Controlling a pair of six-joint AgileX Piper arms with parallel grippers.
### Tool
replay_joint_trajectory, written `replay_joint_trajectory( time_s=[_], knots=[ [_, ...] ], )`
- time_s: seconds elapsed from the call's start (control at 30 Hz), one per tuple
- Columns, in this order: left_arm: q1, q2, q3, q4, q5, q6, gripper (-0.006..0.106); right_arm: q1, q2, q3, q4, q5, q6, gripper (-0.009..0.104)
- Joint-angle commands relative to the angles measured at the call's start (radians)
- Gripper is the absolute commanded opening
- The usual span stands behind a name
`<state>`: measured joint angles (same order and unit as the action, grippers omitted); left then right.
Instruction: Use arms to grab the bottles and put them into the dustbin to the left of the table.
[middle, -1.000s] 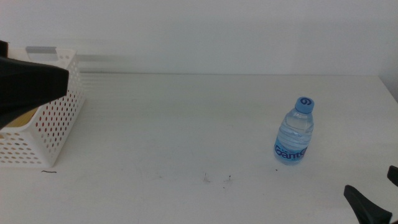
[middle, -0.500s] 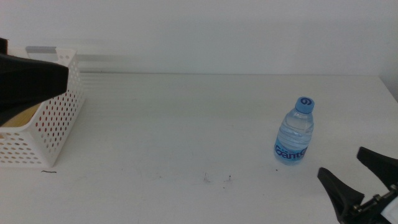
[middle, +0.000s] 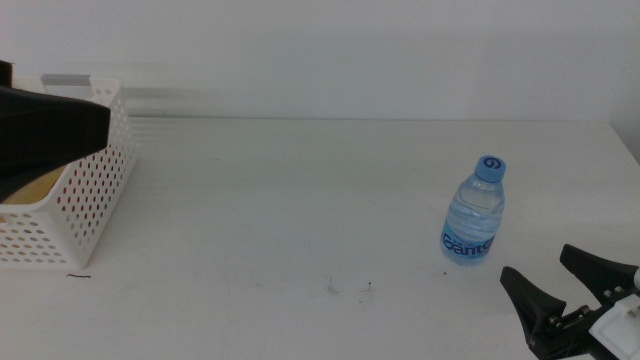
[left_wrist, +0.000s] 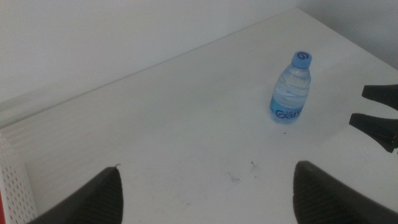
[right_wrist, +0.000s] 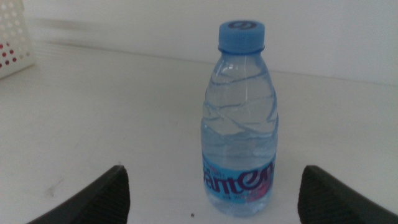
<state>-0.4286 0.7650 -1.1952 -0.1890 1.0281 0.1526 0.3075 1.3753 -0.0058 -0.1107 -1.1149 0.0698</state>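
A: In the middle view, where is the right gripper (middle: 578, 285)?

B: It is low in the corner on the right side, its two dark fingers spread apart, with nothing between them. The water bottle (middle: 474, 211) stands upright on the table (middle: 300, 200), a little ahead of the fingertips and not touching them. I think the jaws are open because the next step is to close around this bottle.

A: And the left side?

B: A dark shape of the left arm hangs over the dustbin (middle: 85, 190). Something yellow shows inside the dustbin, so I judge one bottle is already there.

A: What does the left wrist view give?

B: The left gripper (left_wrist: 208, 186) has its jaws wide apart and empty. The bottle (left_wrist: 290, 87) is far beyond the fingers, near the other gripper (left_wrist: 378, 115). This arm seems to wait.

A: The right wrist view?

B: The right gripper (right_wrist: 214, 193) is aimed straight at the bottle (right_wrist: 240, 121), which stands ahead of the gap between the open fingers, its blue cap up. A corner of the dustbin (right_wrist: 15, 34) is far behind. The centring looks good for a grasp on the body.
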Motion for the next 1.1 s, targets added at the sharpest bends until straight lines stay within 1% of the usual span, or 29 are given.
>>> replay_joint_trajectory(
  time_s=[0.0, 0.1, 0.17, 0.23, 0.4, 0.67, 1.07],
  knots=[
    [-0.006, -0.005, 0.006, 0.004, -0.01, 0.0, 0.094, -0.008, 0.02, 0.006, 0.016, -0.049, -0.006, 0.092],
    [-0.006, -0.005, 0.006, 0.004, -0.01, 0.0, 0.094, -0.008, 0.055, 0.006, 0.016, -0.106, -0.009, 0.092],
    [-0.006, -0.005, 0.006, 0.0, -0.014, 0.0, 0.094, -0.008, 0.077, 0.006, 0.016, -0.106, -0.011, 0.092],
    [-0.006, -0.005, 0.006, -0.003, -0.016, 0.0, 0.094, -0.008, 0.098, 0.006, 0.032, -0.106, -0.023, 0.092],
    [-0.006, -0.005, 0.006, -0.003, -0.016, 0.0, 0.094, -0.008, 0.173, 0.006, 0.058, -0.106, -0.097, 0.092],
    [-0.006, -0.005, 0.006, -0.003, -0.019, 0.0, 0.094, -0.008, 0.242, 0.006, 0.06, -0.106, -0.165, 0.092],
    [-0.006, -0.005, 0.006, -0.003, -0.069, 0.0, 0.094, -0.008, 0.245, 0.006, 0.058, -0.106, -0.165, 0.092]
  ],
)
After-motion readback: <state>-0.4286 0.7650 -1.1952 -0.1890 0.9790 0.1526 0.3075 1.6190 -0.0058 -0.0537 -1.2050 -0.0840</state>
